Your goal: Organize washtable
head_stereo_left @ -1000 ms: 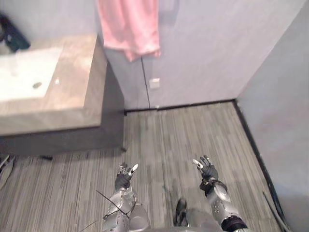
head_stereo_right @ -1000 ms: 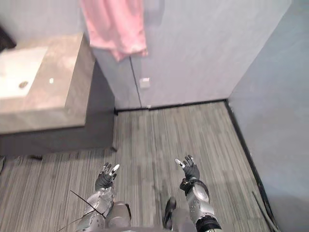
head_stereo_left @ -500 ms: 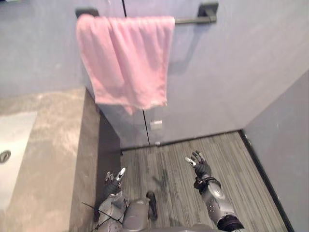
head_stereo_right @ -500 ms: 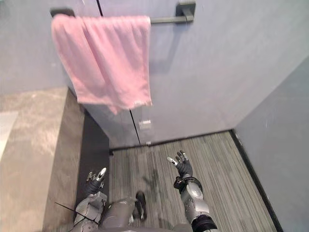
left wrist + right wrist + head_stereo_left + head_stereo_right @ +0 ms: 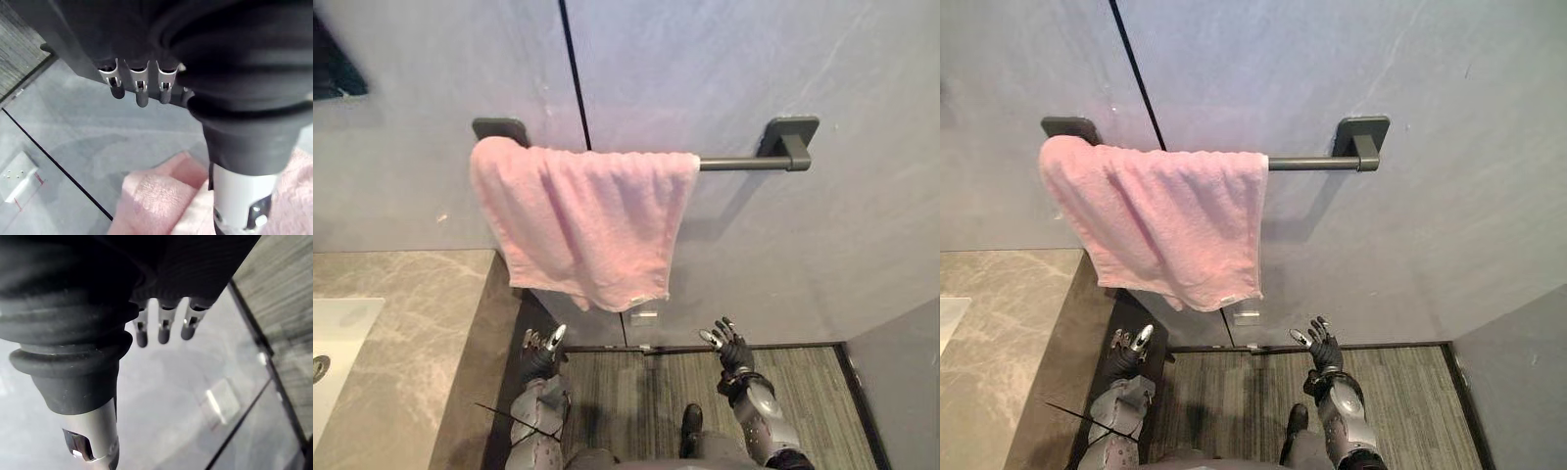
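A pink towel (image 5: 582, 220) hangs over a dark wall rail (image 5: 744, 163) beside the marble washtable (image 5: 411, 323). Below it, the left hand (image 5: 540, 354) and right hand (image 5: 734, 348) hover empty, fingers loosely extended

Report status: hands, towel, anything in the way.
Left hand open, empty; right hand open, empty; both low. Towel draped over bar, untouched. Nothing between hands and towel.

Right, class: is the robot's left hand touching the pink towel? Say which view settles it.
Apart. The left eye view shows the left hand open below the pink towel, with a clear gap between it and the towel's lower hem.
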Robot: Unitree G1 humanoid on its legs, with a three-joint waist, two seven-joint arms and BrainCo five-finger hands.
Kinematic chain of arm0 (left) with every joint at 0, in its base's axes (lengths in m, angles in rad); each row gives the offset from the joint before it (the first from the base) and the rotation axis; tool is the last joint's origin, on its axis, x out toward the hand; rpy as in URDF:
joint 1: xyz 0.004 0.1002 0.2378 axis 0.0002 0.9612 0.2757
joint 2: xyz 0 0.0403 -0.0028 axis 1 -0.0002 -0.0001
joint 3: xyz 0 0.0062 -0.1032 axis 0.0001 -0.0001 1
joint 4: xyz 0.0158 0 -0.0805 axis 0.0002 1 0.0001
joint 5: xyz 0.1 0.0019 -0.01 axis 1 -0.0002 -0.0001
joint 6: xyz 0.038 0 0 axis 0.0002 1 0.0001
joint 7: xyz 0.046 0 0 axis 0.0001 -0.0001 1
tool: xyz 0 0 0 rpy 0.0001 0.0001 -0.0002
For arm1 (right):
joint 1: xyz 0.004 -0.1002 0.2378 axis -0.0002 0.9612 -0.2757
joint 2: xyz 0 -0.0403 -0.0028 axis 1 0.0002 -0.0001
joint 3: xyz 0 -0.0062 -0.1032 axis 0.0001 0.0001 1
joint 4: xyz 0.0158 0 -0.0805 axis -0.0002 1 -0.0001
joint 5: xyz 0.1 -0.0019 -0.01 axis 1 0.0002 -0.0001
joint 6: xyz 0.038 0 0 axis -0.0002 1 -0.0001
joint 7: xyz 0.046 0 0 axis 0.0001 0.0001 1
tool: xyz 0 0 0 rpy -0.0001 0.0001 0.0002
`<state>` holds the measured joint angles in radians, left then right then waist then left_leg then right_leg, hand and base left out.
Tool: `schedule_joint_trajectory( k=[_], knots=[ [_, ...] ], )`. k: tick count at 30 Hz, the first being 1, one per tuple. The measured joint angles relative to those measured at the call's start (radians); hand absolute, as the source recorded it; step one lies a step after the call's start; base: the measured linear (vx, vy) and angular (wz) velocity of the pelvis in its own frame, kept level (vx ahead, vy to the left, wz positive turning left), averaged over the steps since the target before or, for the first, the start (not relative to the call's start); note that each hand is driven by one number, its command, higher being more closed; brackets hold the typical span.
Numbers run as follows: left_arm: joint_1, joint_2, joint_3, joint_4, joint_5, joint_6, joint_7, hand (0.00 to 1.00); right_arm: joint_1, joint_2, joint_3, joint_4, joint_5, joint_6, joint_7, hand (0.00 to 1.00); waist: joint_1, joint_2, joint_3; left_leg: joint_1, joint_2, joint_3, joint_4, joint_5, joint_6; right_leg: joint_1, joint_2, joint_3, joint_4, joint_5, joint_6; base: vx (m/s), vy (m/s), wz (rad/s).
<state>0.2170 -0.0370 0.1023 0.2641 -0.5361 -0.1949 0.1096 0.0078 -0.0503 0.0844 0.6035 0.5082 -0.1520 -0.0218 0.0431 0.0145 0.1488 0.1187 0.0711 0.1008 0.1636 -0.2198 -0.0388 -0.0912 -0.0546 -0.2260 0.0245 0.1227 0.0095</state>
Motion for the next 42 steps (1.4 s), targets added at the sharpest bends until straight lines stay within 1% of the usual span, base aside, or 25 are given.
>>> schedule_joint_trajectory(
  k=[2, 5, 6, 7, 9, 10, 14, 16, 18, 20, 22, 23, 25, 28, 31, 33, 34, 35, 39, 40, 42],
  knots=[
    [0.000, -0.001, 0.020, -0.052, 0.016, -0.002, 0.003, 0.00, 0.002, -0.002, -0.022, 0.000, -0.004, 0.000, 0.000, 0.00, 0.000, 0.000, -0.002, 0.000, 0.010, -0.014, -0.016, 0.000, 0.000, 0.030, 0.015, -0.014, -0.072, 0.032, -0.005, 0.08, -0.025, 0.12],
    [0.002, 0.000, 0.069, -0.140, 0.043, -0.007, 0.006, 0.00, 0.003, -0.002, -0.037, 0.000, -0.008, 0.000, 0.001, 0.00, 0.002, 0.001, -0.003, 0.001, 0.010, -0.018, -0.026, -0.002, -0.003, 0.054, 0.019, -0.021, -0.123, 0.057, -0.005, 0.02, 0.026, 0.09],
    [0.002, -0.001, 0.109, -0.215, 0.056, -0.010, 0.009, 0.00, 0.007, -0.001, -0.037, -0.001, -0.008, 0.000, 0.003, 0.00, 0.004, 0.003, -0.004, 0.001, 0.009, -0.020, -0.025, -0.002, -0.004, 0.054, 0.018, -0.021, -0.123, 0.058, -0.005, -0.01, 0.029, 0.05],
    [0.002, -0.001, 0.122, -0.244, 0.060, -0.013, 0.013, 0.00, 0.010, 0.000, -0.037, -0.001, -0.008, -0.001, 0.004, 0.00, 0.006, 0.003, -0.004, 0.000, 0.009, -0.020, -0.025, -0.002, -0.004, 0.054, 0.018, -0.021, -0.123, 0.058, -0.005, -0.01, 0.038, 0.02],
    [-0.001, 0.000, 0.169, -0.358, 0.078, -0.039, 0.029, 0.00, 0.037, 0.004, -0.036, -0.001, -0.008, 0.000, 0.005, 0.00, 0.027, 0.004, -0.005, 0.000, 0.007, -0.021, -0.026, -0.002, -0.004, 0.054, 0.017, -0.021, -0.123, 0.060, -0.005, 0.00, 0.000, 0.00],
    [0.000, 0.000, 0.176, -0.376, 0.079, -0.045, 0.030, 0.00, 0.043, 0.003, -0.036, 0.000, -0.008, 0.000, 0.006, 0.00, 0.027, 0.005, -0.005, 0.000, 0.007, -0.022, -0.027, -0.002, -0.004, 0.054, 0.017, -0.021, -0.123, 0.060, -0.005, -0.02, 0.017, 0.04],
    [0.002, -0.003, 0.286, -0.539, 0.110, -0.068, 0.062, 0.00, 0.073, 0.004, -0.038, 0.000, -0.009, 0.000, 0.023, 0.00, 0.027, 0.012, -0.009, 0.000, 0.007, -0.033, -0.041, -0.003, -0.004, 0.054, 0.016, -0.029, -0.124, 0.061, -0.005, -0.03, 0.011, 0.06],
    [0.002, 0.015, 0.318, -0.612, 0.118, -0.095, 0.064, 0.00, 0.079, 0.003, -0.038, 0.000, -0.009, 0.000, 0.028, 0.00, 0.028, 0.021, -0.016, 0.000, 0.007, -0.033, -0.043, -0.002, -0.004, 0.054, 0.016, -0.030, -0.126, 0.062, -0.007, -0.02, 0.004, 0.02],
    [0.002, 0.035, 0.326, -0.636, 0.118, -0.097, 0.061, 0.00, 0.079, 0.003, -0.038, 0.000, -0.009, 0.000, 0.036, 0.00, 0.028, 0.033, -0.026, 0.000, 0.007, -0.032, -0.043, -0.002, -0.004, 0.054, 0.016, -0.030, -0.127, 0.062, -0.008, 0.00, 0.000, 0.00],
    [0.000, 0.072, 0.322, -0.645, 0.119, -0.097, 0.031, 0.00, 0.078, 0.003, -0.038, 0.000, -0.010, 0.001, 0.049, 0.00, 0.027, 0.048, -0.039, 0.001, 0.009, -0.023, -0.043, -0.002, -0.004, 0.053, 0.018, -0.028, -0.127, 0.063, -0.009, 0.00, 0.007, -0.02],
    [-0.001, 0.100, 0.313, -0.648, 0.119, -0.097, 0.014, 0.00, 0.079, 0.002, -0.036, 0.000, -0.013, 0.001, 0.049, 0.00, 0.027, 0.054, -0.043, 0.002, 0.010, -0.017, -0.044, -0.003, -0.004, 0.051, 0.020, -0.022, -0.128, 0.066, -0.013, 0.00, 0.016, -0.08],
    [-0.001, 0.128, 0.291, -0.648, 0.119, -0.097, -0.006, 0.00, 0.079, 0.001, -0.035, 0.002, -0.015, 0.002, 0.051, 0.00, 0.027, 0.054, -0.043, 0.001, 0.011, -0.014, -0.044, -0.003, -0.005, 0.049, 0.021, -0.019, -0.128, 0.068, -0.015, 0.00, 0.014, -0.08],
    [-0.001, 0.159, 0.262, -0.643, 0.117, -0.096, -0.034, 0.00, 0.081, 0.001, -0.035, 0.003, -0.018, 0.003, 0.054, 0.00, 0.026, 0.050, -0.045, 0.001, 0.012, -0.009, -0.044, -0.003, -0.005, 0.045, 0.023, -0.013, -0.128, 0.073, -0.017, -0.01, 0.015, -0.15],
    [-0.005, 0.235, 0.206, -0.572, 0.106, -0.091, -0.091, 0.00, 0.091, -0.004, -0.033, 0.003, -0.025, 0.004, 0.071, 0.00, 0.025, 0.043, -0.050, -0.002, 0.011, 0.016, -0.044, -0.004, -0.008, 0.029, 0.027, 0.014, -0.129, 0.083, -0.019, -0.02, 0.023, -0.23],
    [-0.026, 0.280, 0.161, -0.482, 0.064, -0.059, -0.155, 0.00, 0.111, -0.025, -0.027, 0.011, -0.030, 0.007, 0.088, 0.00, 0.016, 0.038, -0.052, 0.001, 0.009, 0.033, -0.048, -0.004, -0.008, 0.021, 0.029, 0.032, -0.129, 0.084, -0.018, -0.01, 0.032, -0.19],
    [-0.038, 0.290, 0.157, -0.432, 0.038, -0.049, -0.170, 0.00, 0.113, -0.034, -0.026, 0.013, -0.033, 0.008, 0.089, 0.00, 0.013, 0.036, -0.052, 0.002, 0.009, 0.045, -0.052, -0.007, -0.011, 0.013, 0.033, 0.047, -0.129, 0.086, -0.015, 0.00, 0.027, -0.25],
    [-0.046, 0.296, 0.150, -0.402, 0.034, -0.045, -0.171, 0.00, 0.115, -0.040, -0.026, 0.013, -0.039, 0.009, 0.089, 0.00, 0.000, 0.036, -0.052, 0.004, 0.010, 0.049, -0.053, -0.008, -0.012, 0.012, 0.036, 0.051, -0.129, 0.085, -0.015, 0.02, 0.033, -0.16],
    [-0.047, 0.299, 0.143, -0.389, 0.032, -0.043, -0.171, 0.00, 0.115, -0.041, -0.026, 0.013, -0.040, 0.009, 0.090, 0.00, -0.003, 0.036, -0.052, 0.007, 0.012, 0.053, -0.057, -0.008, -0.013, 0.011, 0.038, 0.055, -0.129, 0.085, -0.015, 0.03, 0.028, -0.13],
    [-0.073, 0.302, 0.140, -0.341, 0.029, -0.026, -0.169, 0.00, 0.126, -0.046, -0.027, 0.012, -0.048, 0.009, 0.090, 0.00, -0.005, 0.037, -0.052, 0.017, 0.018, 0.084, -0.066, -0.014, -0.020, 0.000, 0.054, 0.086, -0.129, 0.085, -0.015, 0.05, 0.038, -0.26],
    [-0.087, 0.305, 0.143, -0.322, 0.030, -0.025, -0.155, 0.00, 0.135, -0.048, -0.029, 0.009, -0.048, 0.009, 0.091, 0.00, -0.005, 0.037, -0.052, 0.017, 0.018, 0.090, -0.072, -0.014, -0.020, -0.004, 0.056, 0.090, -0.129, 0.086, -0.015, 0.05, 0.041, -0.13],
    [-0.093, 0.328, 0.142, -0.297, 0.031, -0.021, -0.150, 0.00, 0.146, -0.051, -0.030, 0.009, -0.048, 0.012, 0.091, 0.00, -0.007, 0.037, -0.052, 0.022, 0.019, 0.092, -0.078, -0.014, -0.020, -0.004, 0.057, 0.091, -0.129, 0.085, -0.015, 0.05, 0.048, -0.05]
  ],
)
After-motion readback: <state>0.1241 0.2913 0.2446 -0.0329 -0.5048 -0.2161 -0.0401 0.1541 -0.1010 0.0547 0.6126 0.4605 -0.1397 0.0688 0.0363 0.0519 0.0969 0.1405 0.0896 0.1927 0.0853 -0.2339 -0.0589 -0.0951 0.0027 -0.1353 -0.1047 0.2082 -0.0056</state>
